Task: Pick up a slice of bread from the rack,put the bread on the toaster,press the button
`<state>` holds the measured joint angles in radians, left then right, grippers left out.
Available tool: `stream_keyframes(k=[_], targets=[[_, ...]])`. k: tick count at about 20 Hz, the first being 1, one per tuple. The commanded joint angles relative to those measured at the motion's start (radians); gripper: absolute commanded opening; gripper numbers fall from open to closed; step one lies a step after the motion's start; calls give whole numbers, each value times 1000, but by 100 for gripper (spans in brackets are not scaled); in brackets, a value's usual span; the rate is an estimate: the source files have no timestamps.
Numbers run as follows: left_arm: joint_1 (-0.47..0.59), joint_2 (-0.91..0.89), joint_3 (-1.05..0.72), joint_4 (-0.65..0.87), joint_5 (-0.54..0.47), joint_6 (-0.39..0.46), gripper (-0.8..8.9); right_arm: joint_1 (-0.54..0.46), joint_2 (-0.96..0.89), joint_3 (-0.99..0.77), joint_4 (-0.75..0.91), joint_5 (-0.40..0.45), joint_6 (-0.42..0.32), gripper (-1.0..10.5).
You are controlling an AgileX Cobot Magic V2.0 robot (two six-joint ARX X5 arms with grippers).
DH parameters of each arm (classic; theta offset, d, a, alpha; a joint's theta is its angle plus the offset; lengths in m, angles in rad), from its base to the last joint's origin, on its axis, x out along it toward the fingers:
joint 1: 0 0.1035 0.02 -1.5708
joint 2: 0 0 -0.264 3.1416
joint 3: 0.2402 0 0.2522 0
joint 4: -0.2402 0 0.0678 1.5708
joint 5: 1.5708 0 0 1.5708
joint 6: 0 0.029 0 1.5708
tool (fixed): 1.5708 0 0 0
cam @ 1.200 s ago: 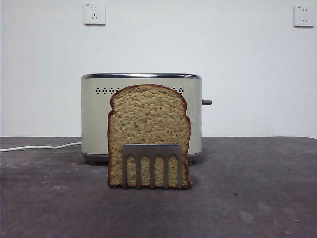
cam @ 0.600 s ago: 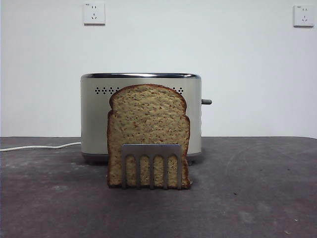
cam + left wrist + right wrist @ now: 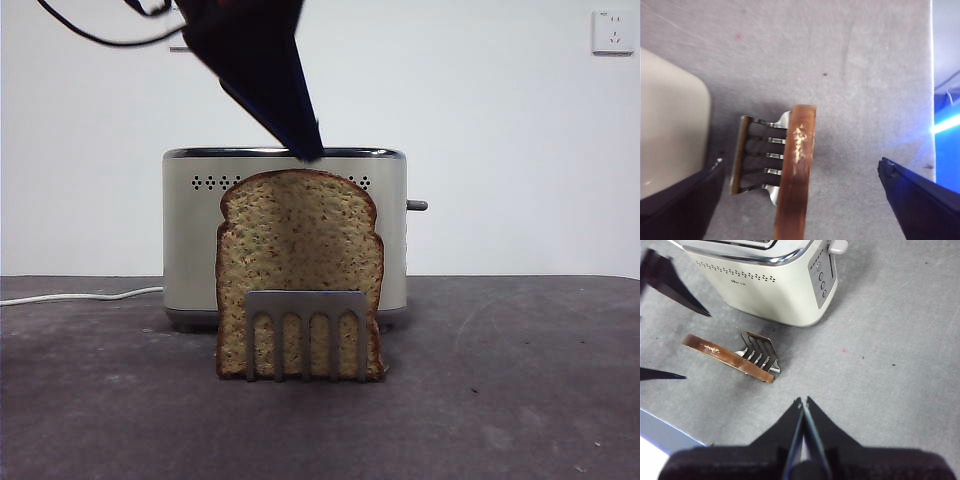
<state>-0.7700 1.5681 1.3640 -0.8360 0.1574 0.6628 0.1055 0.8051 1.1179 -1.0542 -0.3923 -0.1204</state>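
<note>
The slice of bread (image 3: 300,272) stands upright in the rack (image 3: 307,334) on the table (image 3: 520,400) just in front of the toaster (image 3: 285,235), the left hand (image 3: 800,200) spread wide directly above the slice without touching it, while the right hand (image 3: 803,405), jaws pressed together, hangs well away from the toaster.

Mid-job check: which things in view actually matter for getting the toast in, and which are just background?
Job items: slice of bread, standing in the rack; toaster behind; button on its end; left gripper, jaws open, above the bread; right gripper, jaws shut, waiting.

Background: wall socket; white cord; table.
</note>
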Motion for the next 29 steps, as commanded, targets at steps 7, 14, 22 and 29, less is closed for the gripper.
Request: stream_keyframes(k=[7, 14, 22, 29], targets=[[-3, 63, -2, 13, -4, 23, 127, 3, 0, 3, 5, -3, -5, -12], [-3, 63, -2, 2, -3, 21, -13, 3, 0, 3, 5, -2, -5, -12], [-3, 24, 0, -3, -5, 22, -9, 3, 0, 3, 5, -3, -5, -12], [-2, -65, 124, -97, -95, 22, -8, 3, 0, 3, 5, -3, -5, -12]])
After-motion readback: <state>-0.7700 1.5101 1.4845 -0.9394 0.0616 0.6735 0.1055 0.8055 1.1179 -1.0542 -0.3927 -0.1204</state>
